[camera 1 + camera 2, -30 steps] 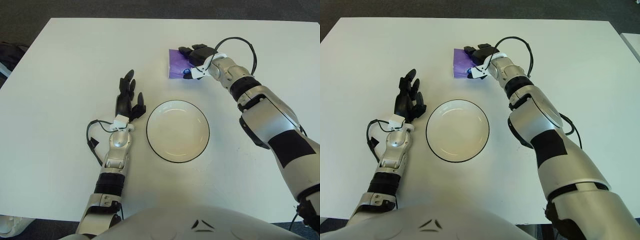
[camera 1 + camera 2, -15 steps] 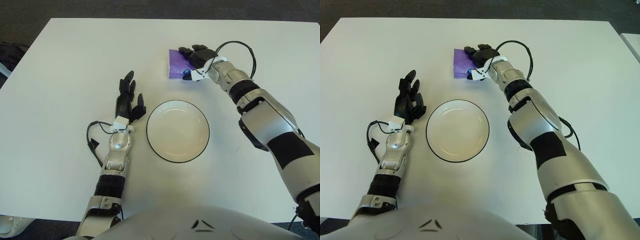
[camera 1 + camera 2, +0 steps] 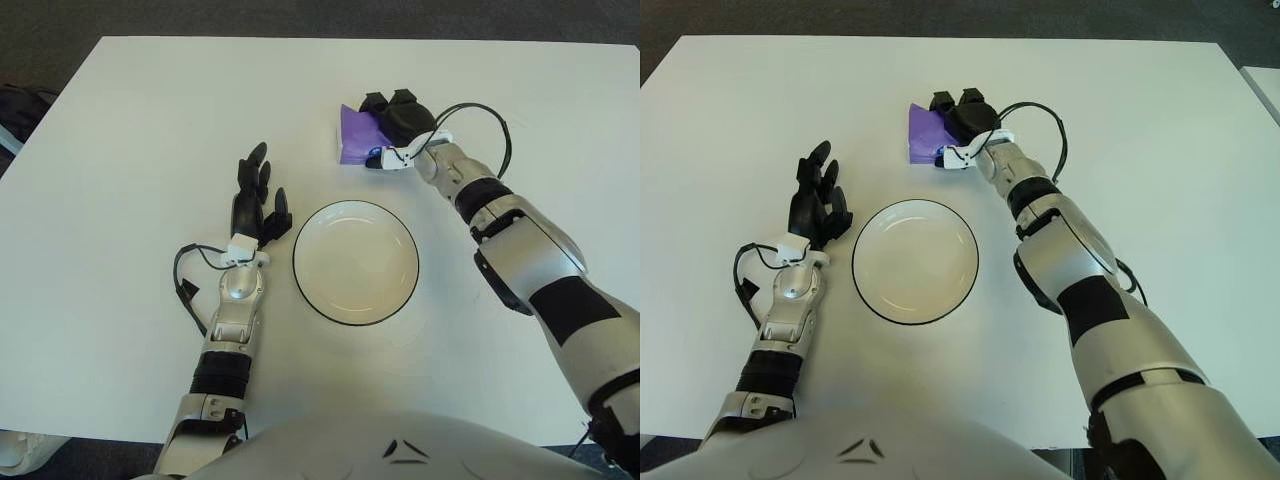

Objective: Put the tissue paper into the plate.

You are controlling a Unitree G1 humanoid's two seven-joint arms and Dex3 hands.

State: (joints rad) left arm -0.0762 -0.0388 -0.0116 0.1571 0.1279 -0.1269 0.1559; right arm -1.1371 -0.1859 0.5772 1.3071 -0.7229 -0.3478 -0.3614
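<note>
The tissue paper is a purple pack (image 3: 354, 138) lying on the white table behind the plate. My right hand (image 3: 396, 118) reaches over its right side, with the black fingers curled down around its far right edge. The pack's left part still shows and looks slightly tipped up. The plate (image 3: 355, 265) is white with a dark rim, empty, and sits in the middle of the table in front of the pack. My left hand (image 3: 256, 198) rests on the table just left of the plate, fingers spread and holding nothing.
The white table (image 3: 140, 130) stretches wide to the left and far right. A dark floor lies beyond its far edge. A black cable (image 3: 480, 110) loops from my right wrist.
My right hand has rolled over the purple pack and curled its fingers around its far right edge. The pack now looks narrower and slightly tipped. The left hand has not moved.
</note>
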